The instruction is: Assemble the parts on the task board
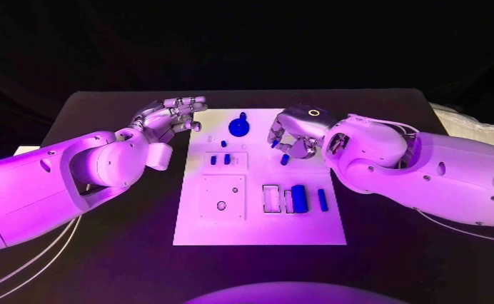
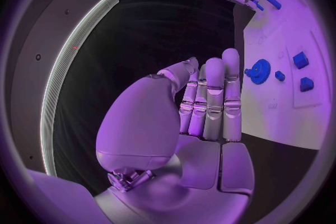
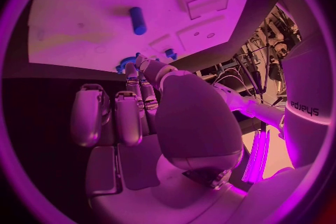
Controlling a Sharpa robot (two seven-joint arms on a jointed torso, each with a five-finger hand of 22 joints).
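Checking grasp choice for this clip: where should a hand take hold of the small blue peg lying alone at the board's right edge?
Pinch the blue peg across its long sides at mid-length, coming from above; it lies flat and narrow on the task board, clear of the bigger block beside it.

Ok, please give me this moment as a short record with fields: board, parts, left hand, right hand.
board: white task board in the middle of the black table
parts: round blue gear at the far end; big blue block and slim blue bar near the right edge
left hand: silver left hand beside the board's far left corner, holds nothing
right hand: silver right hand over the board, grasp unclear
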